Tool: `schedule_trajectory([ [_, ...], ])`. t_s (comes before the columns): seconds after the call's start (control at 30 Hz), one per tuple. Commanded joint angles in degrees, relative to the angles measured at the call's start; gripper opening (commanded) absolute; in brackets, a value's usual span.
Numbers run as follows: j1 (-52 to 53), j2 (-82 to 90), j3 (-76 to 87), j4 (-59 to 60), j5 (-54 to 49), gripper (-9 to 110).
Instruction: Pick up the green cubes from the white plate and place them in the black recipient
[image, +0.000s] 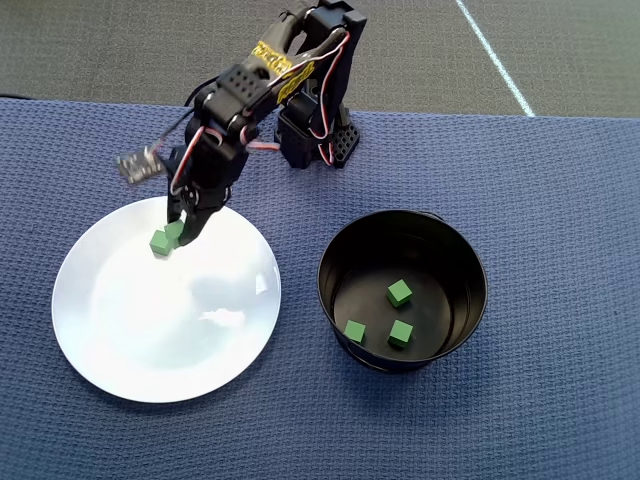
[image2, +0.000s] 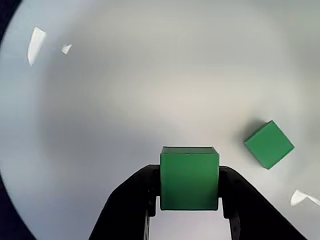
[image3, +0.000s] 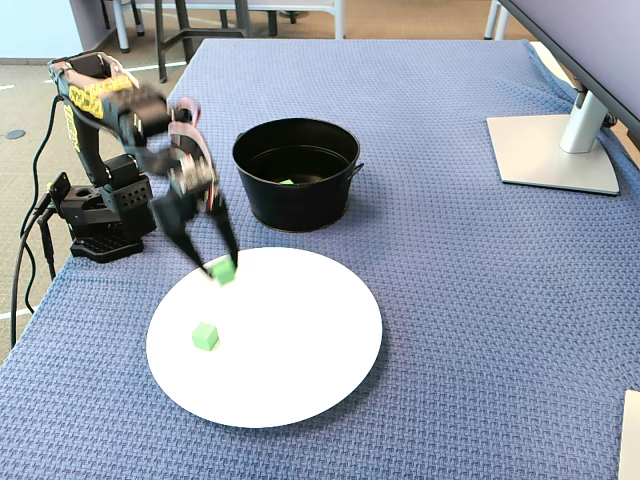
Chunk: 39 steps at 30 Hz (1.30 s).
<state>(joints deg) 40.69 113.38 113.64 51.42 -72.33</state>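
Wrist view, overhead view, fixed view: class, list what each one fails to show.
- Wrist view: black pot absent; pincer cut by the bottom edge.
- Overhead view: the arm partly covers the held cube beside the loose cube.
- Fixed view: the pot's near wall hides its floor; one cube peeks out; arm blurred.

yellow label on arm, print illegible, no other text

A table is covered by a blue woven cloth, brightly and evenly lit. In the fixed view, a grey monitor stand is set on the cloth at the right, and chair legs are seen on a tan floor beyond the far edge. In the overhead view, grey carpet crossed by a white line is seen beyond the table.
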Motion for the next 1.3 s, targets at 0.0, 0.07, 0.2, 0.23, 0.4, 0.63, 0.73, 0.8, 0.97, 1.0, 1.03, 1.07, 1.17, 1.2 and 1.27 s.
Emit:
schedule_trajectory([
  [0.0,-5.36,6.94,-10.02,7.65,15.38,0],
  [0.07,-8.88,9.23,-11.25,9.58,25.58,0],
  [0.2,-17.93,10.20,-14.33,14.06,43.33,0],
  [0.23,-20.83,10.20,-14.68,14.59,47.02,0],
  [0.4,-36.30,7.21,-16.35,15.91,63.37,0],
  [0.63,-54.58,-0.79,-15.91,15.56,74.53,0],
  [0.73,-58.27,-2.20,-15.91,15.47,74.53,0],
  [0.8,-60.21,-2.11,-16.08,16.44,71.54,13],
  [0.97,-58.45,1.23,-21.01,21.97,66.45,36],
  [1.0,-56.95,2.02,-22.41,23.03,65.39,36],
  [1.03,-55.28,2.72,-23.99,24.08,63.90,36],
  [1.07,-53.17,3.52,-25.40,24.96,62.14,35],
  [1.17,-43.24,6.42,-28.39,26.37,53.61,17],
  [1.2,-38.67,7.03,-28.65,25.84,50.19,12],
  [1.27,-29.09,7.65,-27.07,22.24,42.01,3],
])
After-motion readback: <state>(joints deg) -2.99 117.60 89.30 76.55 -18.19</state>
